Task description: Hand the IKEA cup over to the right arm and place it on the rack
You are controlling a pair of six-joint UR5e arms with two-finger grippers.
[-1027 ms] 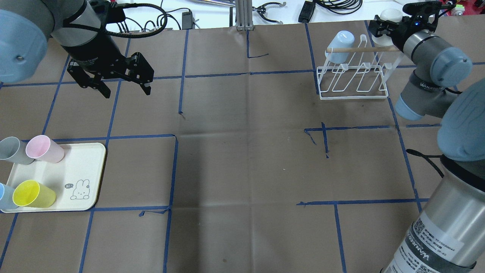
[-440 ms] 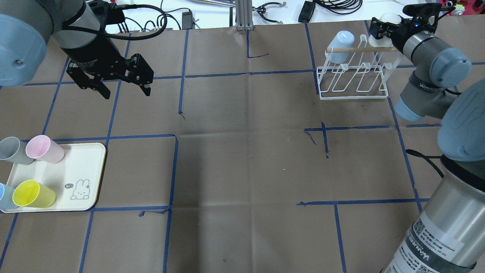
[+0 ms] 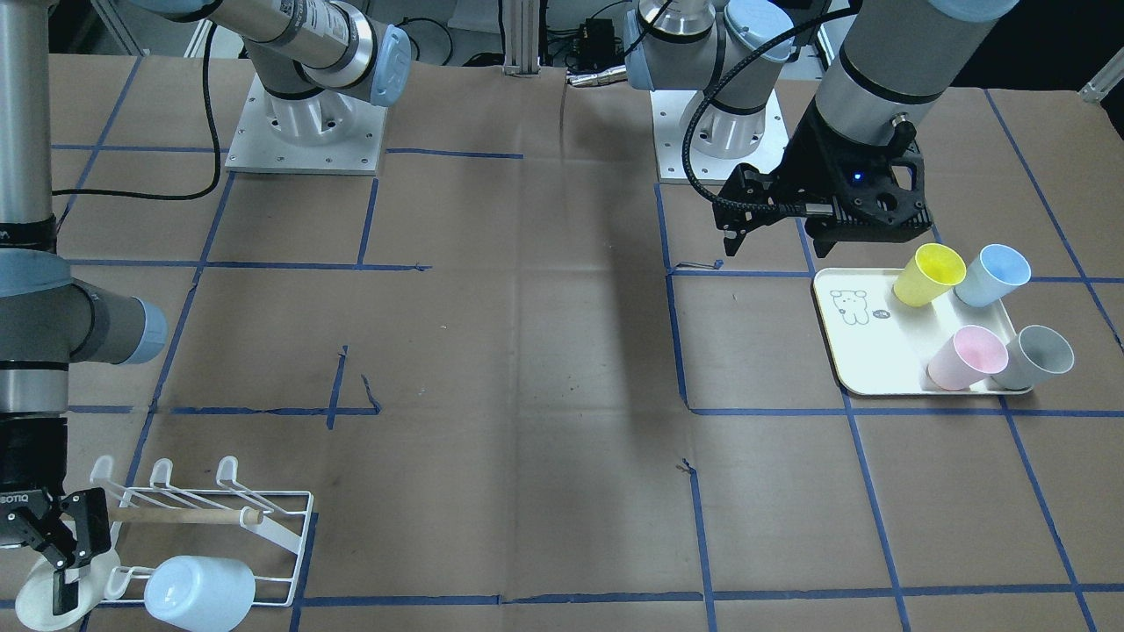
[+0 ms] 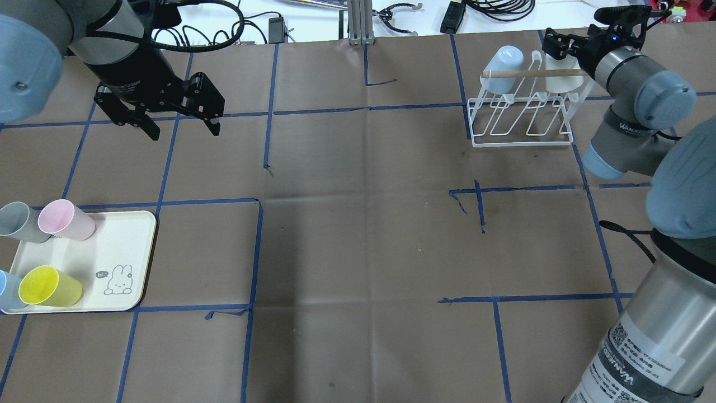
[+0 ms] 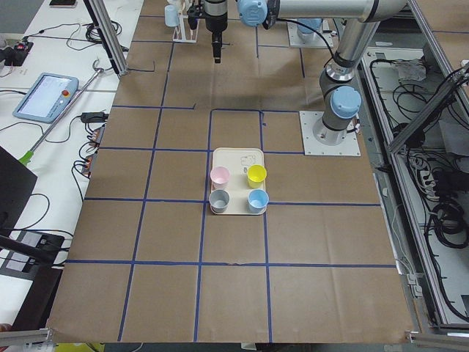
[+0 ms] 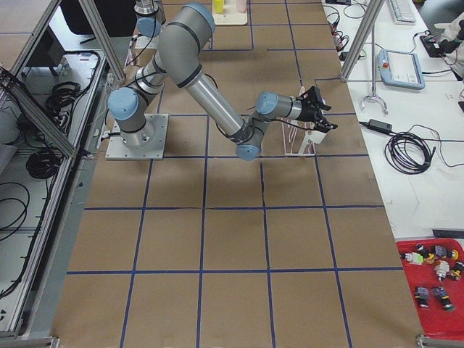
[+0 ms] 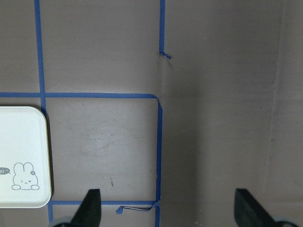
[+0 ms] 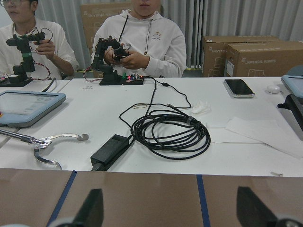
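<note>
Paper-covered table [image 4: 358, 224] taped in blue squares, two operators [image 8: 142, 38] seated at a white bench [image 8: 236, 142] beyond it
I see my right gripper [image 8: 171, 210] spread wide over the rack [image 4: 520, 137], the white cup [image 4: 564, 79] resting on its end beside a blue cup [image 4: 503, 67]; my left gripper [image 4: 184, 131] hangs splayed and empty above bare table

Setting: robotics lab. Evidence:
- 2 industrial arms [image 3: 307, 44] bolted on base plates [image 3: 255, 156] to a table [image 4: 358, 252] papered brown and gridded with blue tape [image 4: 255, 252].
- Aluminium frame posts [image 5: 105, 37] around the cell.
- Teach pendant [image 5: 42, 95] on the white side bench [image 8: 227, 161], plus coiled cable [image 8: 170, 132].
- Cardboard boxes [image 8: 262, 56] stacked behind.
- 2 operators [image 8: 142, 42] sit at the bench holding what look like small control arms [image 8: 104, 59]; too small to be sure.
</note>
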